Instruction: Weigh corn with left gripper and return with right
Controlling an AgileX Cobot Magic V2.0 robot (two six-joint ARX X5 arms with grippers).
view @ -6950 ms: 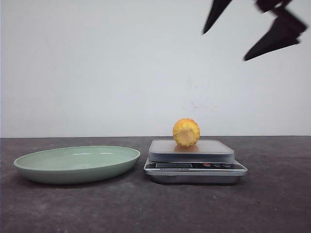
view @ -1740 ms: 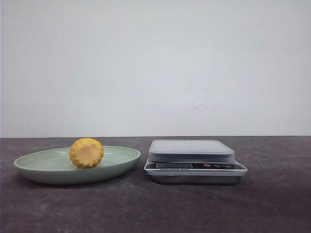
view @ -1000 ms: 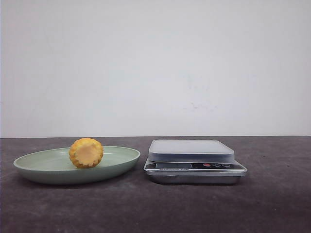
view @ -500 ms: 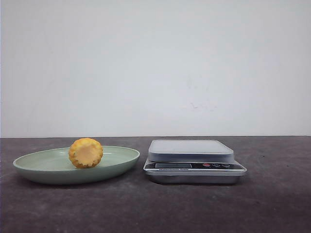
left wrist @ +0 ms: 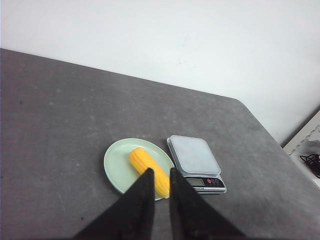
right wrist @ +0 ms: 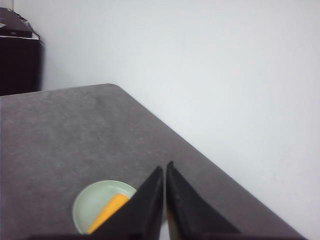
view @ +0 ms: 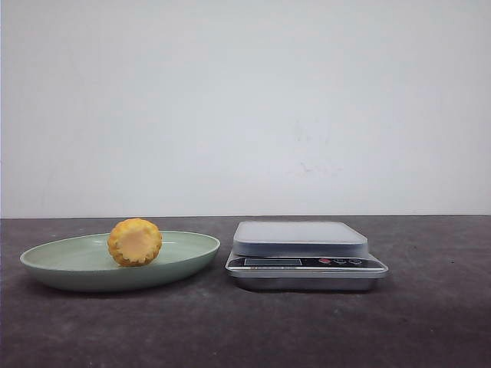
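The corn, a stubby yellow-orange cob with its paler cut end facing the front view, lies in the green dish on the left. The silver scale to its right has a bare platform. Neither gripper appears in the front view. My left gripper hangs high above the table, shut with only a narrow slit and nothing held; below it lie the corn, the dish and the scale. My right gripper is shut and empty, also far above the dish and corn.
Dark grey tabletop with a white wall behind. In the left wrist view the table's edge runs off behind the scale, with cables on the floor beyond it. A dark cabinet stands past the table's far corner in the right wrist view.
Seven seconds ago the corn stood on the scale with the right gripper above it; now it lies in the dish and that gripper has left the front view. The corn, dish and scale have not moved over the last second.
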